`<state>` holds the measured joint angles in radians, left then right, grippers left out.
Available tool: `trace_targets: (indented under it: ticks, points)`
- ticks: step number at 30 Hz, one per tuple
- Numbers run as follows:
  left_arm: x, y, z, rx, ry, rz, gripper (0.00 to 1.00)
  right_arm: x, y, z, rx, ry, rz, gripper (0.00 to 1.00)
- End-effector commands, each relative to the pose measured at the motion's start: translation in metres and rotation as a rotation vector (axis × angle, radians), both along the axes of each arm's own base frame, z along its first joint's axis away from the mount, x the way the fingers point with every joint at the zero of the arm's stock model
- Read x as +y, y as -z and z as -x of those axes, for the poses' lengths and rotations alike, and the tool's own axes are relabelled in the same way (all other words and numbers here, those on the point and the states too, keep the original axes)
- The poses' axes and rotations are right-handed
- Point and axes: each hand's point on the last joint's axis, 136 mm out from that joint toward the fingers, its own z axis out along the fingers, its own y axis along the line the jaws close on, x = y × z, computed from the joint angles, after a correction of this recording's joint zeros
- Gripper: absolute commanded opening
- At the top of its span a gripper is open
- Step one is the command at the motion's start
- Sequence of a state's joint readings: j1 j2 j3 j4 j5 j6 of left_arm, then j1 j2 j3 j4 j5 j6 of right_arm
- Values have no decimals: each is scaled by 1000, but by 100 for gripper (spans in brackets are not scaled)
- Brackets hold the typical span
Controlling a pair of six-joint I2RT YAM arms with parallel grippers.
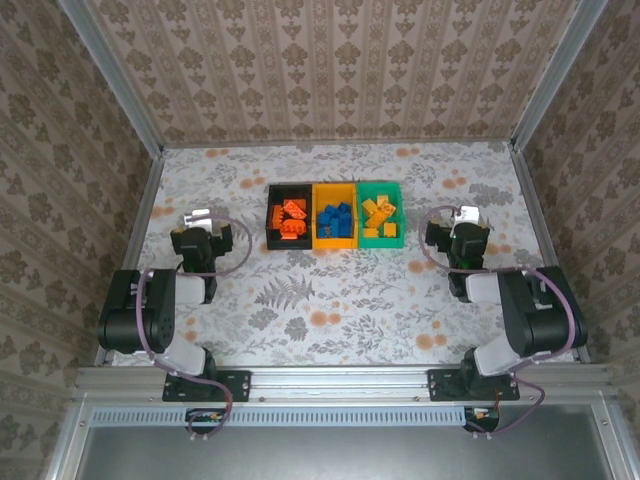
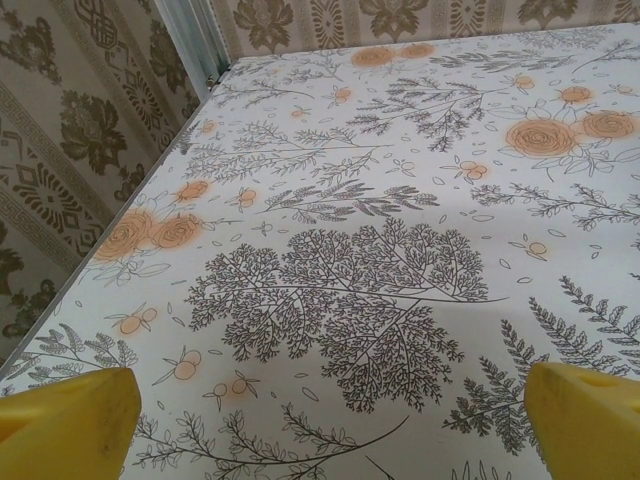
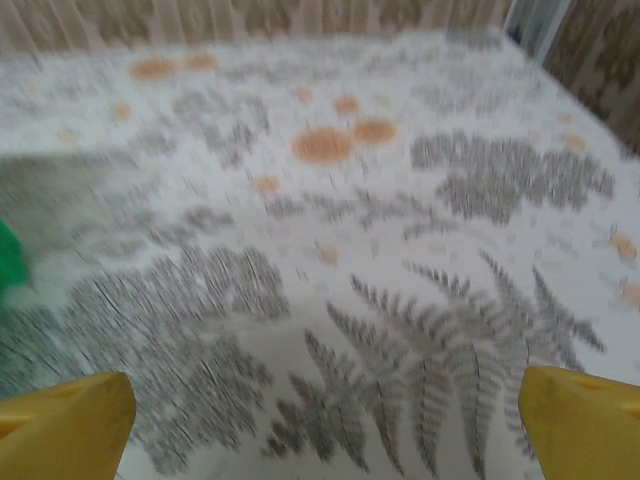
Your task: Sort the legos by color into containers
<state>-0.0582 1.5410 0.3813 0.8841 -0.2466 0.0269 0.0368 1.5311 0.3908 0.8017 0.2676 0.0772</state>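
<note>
While the left gripper [image 1: 196,216] and right gripper [image 1: 464,213] gape empty, the black, yellow-orange and green plastic bins [image 1: 335,243] sit centre-frame between them.

Table surface [image 1: 340,300]: white, printed with grey ferns and branches and orange blossoms. Wallpaper [image 1: 330,70]: beige with brown damask motifs in vertical stripes. The black bin [image 1: 270,215] holds red-orange legos [image 1: 292,218]; the yellow-orange bin [image 1: 335,244] holds blue legos [image 1: 335,218]; the green bin [image 1: 380,242] holds yellow-orange legos [image 1: 379,212]. Left arm [image 1: 140,315] and right arm [image 1: 540,315]: black. Left gripper [image 2: 330,430] fingers [image 2: 65,425] and right gripper [image 3: 325,430] fingers [image 3: 60,425]: yellow.
</note>
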Motion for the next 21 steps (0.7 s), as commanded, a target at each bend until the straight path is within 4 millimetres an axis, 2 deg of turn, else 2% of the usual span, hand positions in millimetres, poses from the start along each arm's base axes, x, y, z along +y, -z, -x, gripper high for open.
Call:
trace_targets:
  ticks: [1, 21]
  points:
    - [-2, -6, -2, -28, 10, 9, 100, 8, -19, -9, -87, -50, -13, 100]
    - [-3, -5, -3, -24, 16, 12, 100, 9, -19, -9, -87, -50, -13, 100]
